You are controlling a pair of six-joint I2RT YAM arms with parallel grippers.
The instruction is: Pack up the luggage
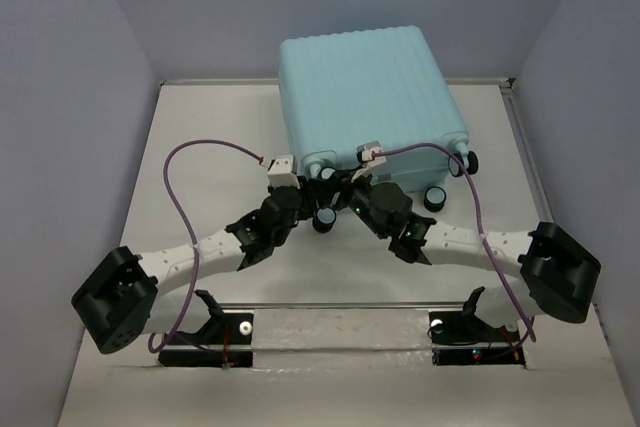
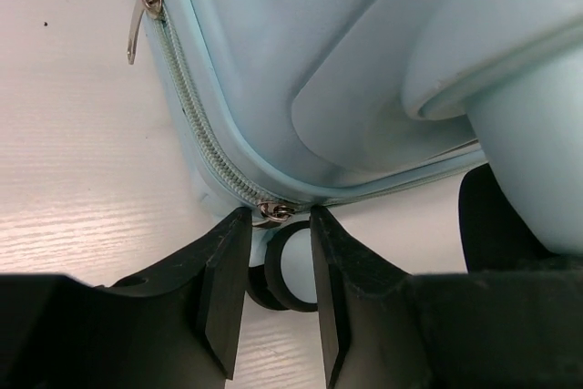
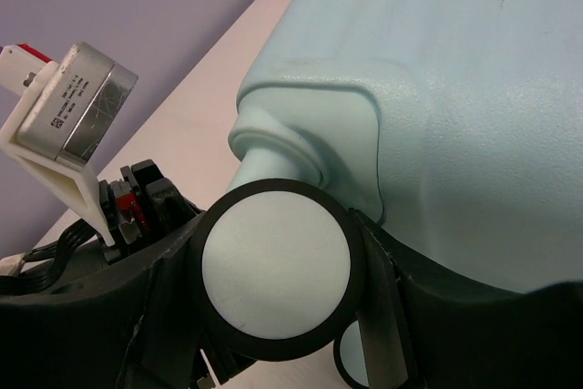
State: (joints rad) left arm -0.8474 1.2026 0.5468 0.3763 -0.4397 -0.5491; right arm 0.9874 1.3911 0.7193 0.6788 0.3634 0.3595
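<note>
Between the tips of the left gripper (image 2: pixel 278 225) sits a silver zipper slider (image 2: pixel 272 213), right on the seam of the luggage (image 1: pixel 368 97), the pale aqua hard-shell suitcase. Jaws are only a narrow gap apart, and honestly I can't tell if they're actually pinching the slider or just bracketing it. Just below it in that same gap you can see a caster wheel (image 2: pixel 290 271). A second zipper pull (image 2: pixel 139 23) hangs further along the seam, well ahead of the left finger.

Right gripper (image 3: pixel 273 261): jaws spread, with a black-rimmed wheel (image 3: pixel 276 266) filling the space between them. Can't tell whether it's gripped or just sitting there.

From the top camera the case lies shut and flat on the white table (image 1: pixel 200 127), wheel end toward both grippers, which sit close together at that near edge.
</note>
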